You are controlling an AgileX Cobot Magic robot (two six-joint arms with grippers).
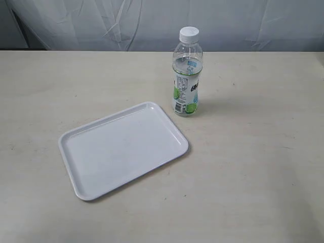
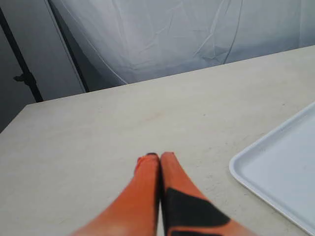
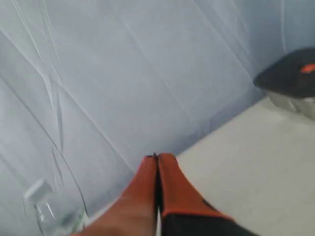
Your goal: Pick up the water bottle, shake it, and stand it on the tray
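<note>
Standing beside tray is water bottle; left end effector and right end effector pressed together.

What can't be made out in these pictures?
Exterior view: print on the bottle is too small to read.
Left wrist view: the tray is cut off by the edge; the bottle is out of view.
Right wrist view: blurred; the bottle is cut by the edge, and a dark object cannot be identified.
</note>
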